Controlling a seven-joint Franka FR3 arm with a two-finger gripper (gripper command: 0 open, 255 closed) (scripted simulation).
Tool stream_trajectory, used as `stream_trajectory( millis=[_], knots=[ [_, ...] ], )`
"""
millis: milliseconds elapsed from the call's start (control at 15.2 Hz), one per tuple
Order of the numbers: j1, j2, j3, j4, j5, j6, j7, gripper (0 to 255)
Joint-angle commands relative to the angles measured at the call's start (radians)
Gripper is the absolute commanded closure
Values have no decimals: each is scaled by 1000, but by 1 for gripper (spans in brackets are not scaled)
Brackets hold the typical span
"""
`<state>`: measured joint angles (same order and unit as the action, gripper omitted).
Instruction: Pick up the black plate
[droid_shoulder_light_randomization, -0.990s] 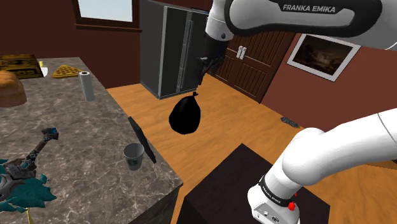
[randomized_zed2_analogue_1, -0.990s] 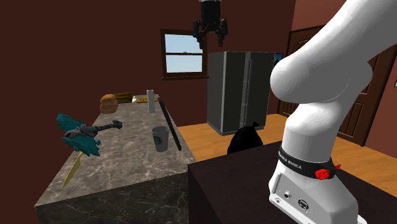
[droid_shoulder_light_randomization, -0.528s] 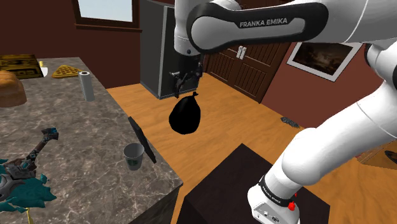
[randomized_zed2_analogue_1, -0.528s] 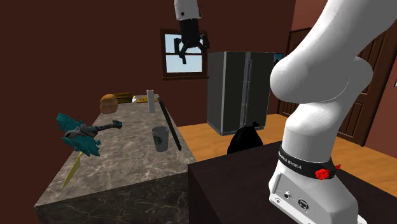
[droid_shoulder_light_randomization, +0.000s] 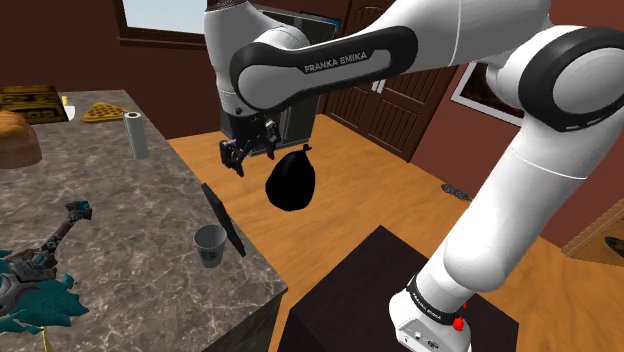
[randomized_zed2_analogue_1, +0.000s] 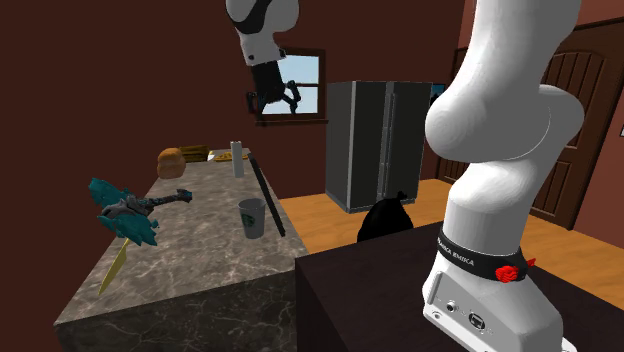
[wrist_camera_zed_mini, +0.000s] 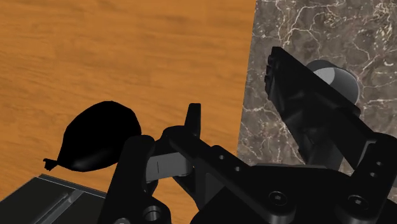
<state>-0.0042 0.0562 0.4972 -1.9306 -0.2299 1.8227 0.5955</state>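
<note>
Nearest is the dark box stand (droid_shoulder_light_randomization: 360, 285), with the white arm (droid_shoulder_light_randomization: 330, 65) rising from it. Beside it is the grey marble counter (droid_shoulder_light_randomization: 130, 210). A teal winged toy figure (droid_shoulder_light_randomization: 35, 285) lies at the counter's near end. Further along is a grey paper cup with a green mark (droid_shoulder_light_randomization: 209, 245).

The thin black plate (droid_shoulder_light_randomization: 222, 218) stands on edge at the counter's floor-side rim, tilted, just beside the cup. The second exterior view shows it only as a thin slanted line. The wrist view shows it from above as a dark slab, with the cup's round rim just behind it.

Past the counter edge, a black tied rubbish bag (droid_shoulder_light_randomization: 291, 182) sits on the wooden floor (droid_shoulder_light_randomization: 350, 190). In the wrist view the bag and the plate lie on opposite sides of the gripper.

The all-black gripper (droid_shoulder_light_randomization: 248, 158) hangs in the air above and beyond the plate, well apart from it. Its jaws are spread, with nothing between them.

Further back on the counter are a white paper roll (droid_shoulder_light_randomization: 136, 136) and a brown bread loaf (droid_shoulder_light_randomization: 15, 140).

Farthest away, the second exterior view shows a grey double-door fridge (randomized_zed2_analogue_1: 385, 140) in full, and a window (randomized_zed2_analogue_1: 312, 75) behind the gripper. In the shoulder view the arm covers most of the fridge.
</note>
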Motion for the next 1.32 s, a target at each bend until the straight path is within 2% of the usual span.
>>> stream_trajectory(
  millis=[0,330,594,1188,1254],
  knots=[
    [21,94,11,59,-43,-15,67,0],
    [102,336,1,249,-136,-79,196,0],
    [171,499,-25,404,-179,-134,254,0],
    [174,542,-37,366,-200,-59,276,0],
    [173,540,-37,361,-200,-57,277,255]
  ],
)
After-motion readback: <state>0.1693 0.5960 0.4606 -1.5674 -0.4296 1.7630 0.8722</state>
